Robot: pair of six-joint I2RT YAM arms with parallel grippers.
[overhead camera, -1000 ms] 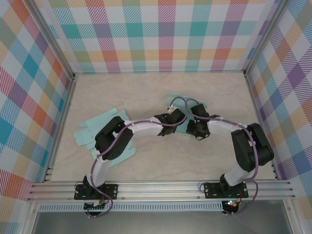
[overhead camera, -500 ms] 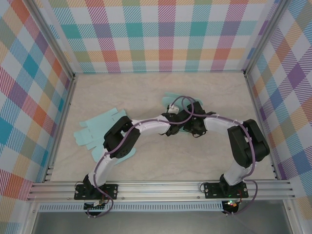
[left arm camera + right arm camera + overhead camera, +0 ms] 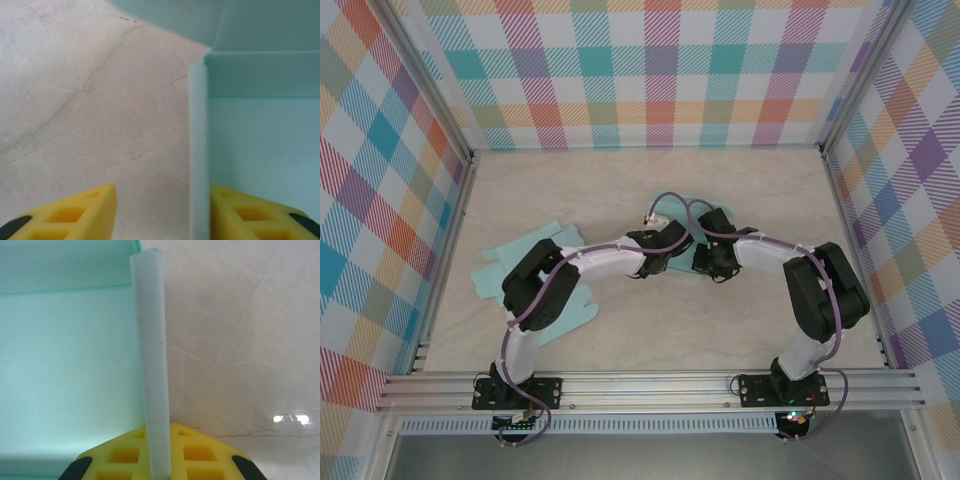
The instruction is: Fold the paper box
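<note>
Top view, mid-frame: paper box (image 3: 260,145) on counter (image 3: 620,190). Right hand (image 3: 157,452) pinching 1 upright wall (image 3: 152,340). Left hand (image 3: 162,210) spread, 2nd wall (image 3: 198,150) between pads. Advise opening left to let go, then right, then backing both away.

Robot lab test cell, not a home or shop: the table (image 3: 620,190) w/ marble-look top is boxed in on 3 sides by bright plaid panels (image 3: 660,80) set between aluminium posts (image 3: 420,78). Along the near edge runs a slotted alu rail (image 3: 650,385) w/ two arm bases (image 3: 505,392) bolted on side by side. Purple cables (image 3: 668,196) run along the white-and-black arms (image 3: 610,263) — a purpose-built rig, fixed cam overhead, approx. bench-sized.
</note>
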